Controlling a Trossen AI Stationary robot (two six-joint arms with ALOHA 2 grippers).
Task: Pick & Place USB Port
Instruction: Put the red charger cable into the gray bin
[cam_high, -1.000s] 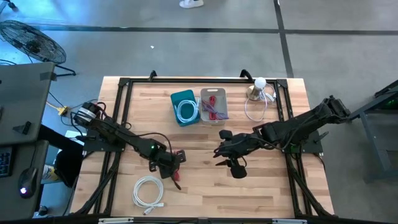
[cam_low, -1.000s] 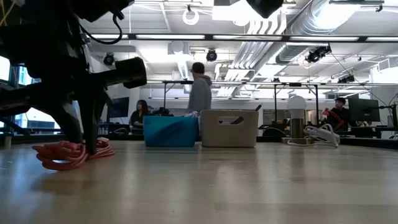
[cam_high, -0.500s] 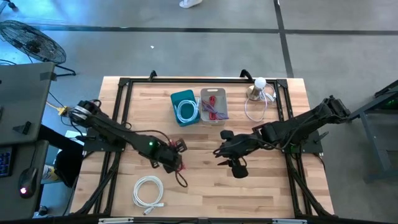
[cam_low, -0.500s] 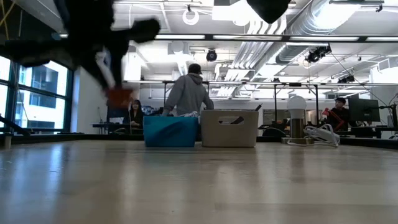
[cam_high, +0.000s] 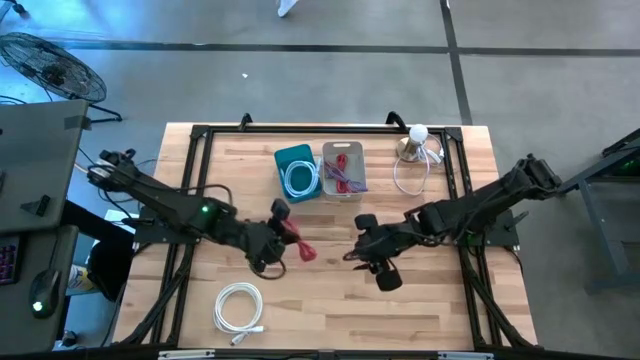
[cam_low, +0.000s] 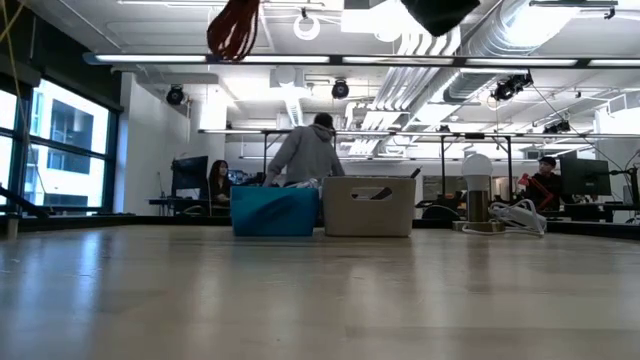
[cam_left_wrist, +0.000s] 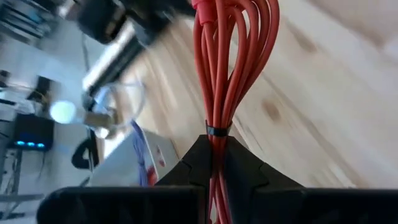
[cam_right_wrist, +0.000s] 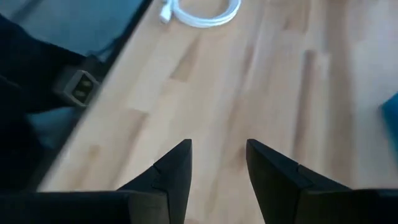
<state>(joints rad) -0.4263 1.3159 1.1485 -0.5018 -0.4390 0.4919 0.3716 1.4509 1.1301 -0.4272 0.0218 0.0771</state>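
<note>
A red USB cable bundle (cam_high: 300, 247), bound by a black tie, is in my left gripper (cam_high: 283, 232), which is shut on it above the table's middle. The low view shows the red bundle (cam_low: 233, 25) high above the tabletop. My right gripper (cam_high: 366, 251) hovers open right of centre, holding nothing. A blue bin (cam_high: 296, 172) with a white cable and a grey bin (cam_high: 343, 168) with red cables stand toward the far edge. A white cable coil (cam_high: 238, 305) lies flat near the near edge. My left gripper pinches the red bundle between its two fingers (cam_left_wrist: 193, 158), just behind the black tie (cam_left_wrist: 217, 130), taking several strands together. The loops (cam_left_wrist: 239, 56) run on past the fingertips, along the fingers. The bundle is lifted clear of the table.
A lamp (cam_high: 415, 140) with a loose white cable stands at the far right corner. A black frame (cam_high: 200, 135) runs round the table edges. Bare wood lies between the two grippers and the bins. People show in the room beyond the table in the low view.
My left gripper has risen from the table and moved toward the far edge and the bins, carrying the red bundle. The bundle lay on the wood a second ago and is now lifted clear, high in the low view. A person behind the bins has bent over.
</note>
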